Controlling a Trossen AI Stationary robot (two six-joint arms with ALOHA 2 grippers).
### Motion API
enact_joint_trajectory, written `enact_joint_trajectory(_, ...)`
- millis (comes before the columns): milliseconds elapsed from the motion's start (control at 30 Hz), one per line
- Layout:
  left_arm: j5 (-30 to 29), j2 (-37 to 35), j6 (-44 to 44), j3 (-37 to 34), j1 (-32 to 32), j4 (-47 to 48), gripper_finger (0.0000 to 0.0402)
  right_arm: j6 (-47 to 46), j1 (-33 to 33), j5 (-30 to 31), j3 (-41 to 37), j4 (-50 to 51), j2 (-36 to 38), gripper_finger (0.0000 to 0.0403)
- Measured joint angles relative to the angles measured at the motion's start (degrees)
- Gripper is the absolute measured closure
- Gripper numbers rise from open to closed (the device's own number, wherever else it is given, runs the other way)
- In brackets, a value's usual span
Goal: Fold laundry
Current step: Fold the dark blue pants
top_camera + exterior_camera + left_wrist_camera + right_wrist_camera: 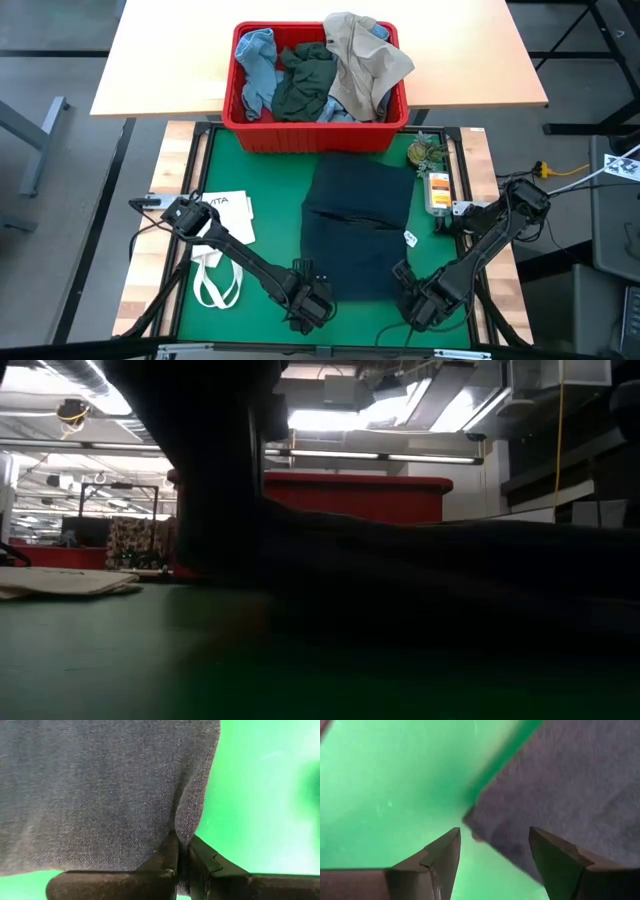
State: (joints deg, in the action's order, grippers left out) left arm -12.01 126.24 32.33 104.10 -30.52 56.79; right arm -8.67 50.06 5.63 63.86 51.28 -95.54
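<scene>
The dark navy jeans [355, 225] lie folded on the green mat [250, 170], a dark mound in the low view [450, 580]. My left gripper [312, 300] is at their near left corner, shut on the cloth [182, 845]. My right gripper [420, 305] stands open over the near right corner [495, 837]; that corner [480, 827] shows below the gap between its fingers, and I see no touch. More laundry, light blue, dark green-grey and beige, is heaped in the red basket [318, 125]. My left gripper pinches the jeans between its two fingers at the near edge beside the left corner [181, 827]. The fingers come from above, slanting down. The cloth creases up into the pinch; one layer or several, I cannot tell. The rest of the jeans lies on the mat.
A white tote bag [225, 225] lies flat on the mat's left side, its handles toward the near edge. A small orange and white object [438, 190] and a greenish bundle [425, 152] sit by the mat's right edge. The basket stands at the far edge, against a wooden table [160, 60].
</scene>
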Motion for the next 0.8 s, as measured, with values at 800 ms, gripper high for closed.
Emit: enact_joint_trajectory(800, -0.04, -0.01, -1.37, 1.09, 0.15, 1.69, 0.0384, 0.13, 5.84, 11.47, -0.22, 1.1, -8.56, 0.0166)
